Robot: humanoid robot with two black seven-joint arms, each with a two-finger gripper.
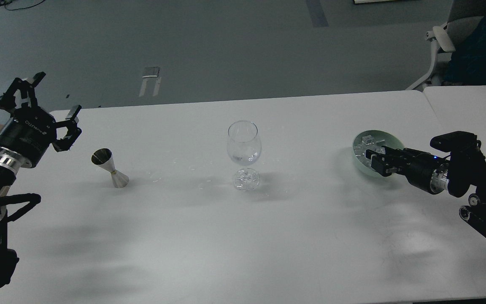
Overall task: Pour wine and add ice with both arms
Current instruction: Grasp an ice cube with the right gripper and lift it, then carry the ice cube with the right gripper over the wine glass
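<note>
A grey floor fills the upper view, with a white office chair point(441, 46) at two o'clock. Below it spreads the smooth matte white desk point(243, 245), a second white desk point(471, 105) butting against it at three o'clock. The left hand point(53, 107), black and clawed, hangs at nine o'clock with its fingers spread wide, holding nothing. The right hand point(371, 158) reaches into a pale green bowl point(388, 137) at three o'clock; whether it grips anything I cannot tell. The glassy ice point(363, 143) lies heaped in that bowl. At centre stands a clear stemmed wine glass point(244, 152), a little wine point(244, 159) in its bowl. A polished steel hourglass-shaped jigger point(110, 168) stands tilted between the left hand and the glass.
</note>
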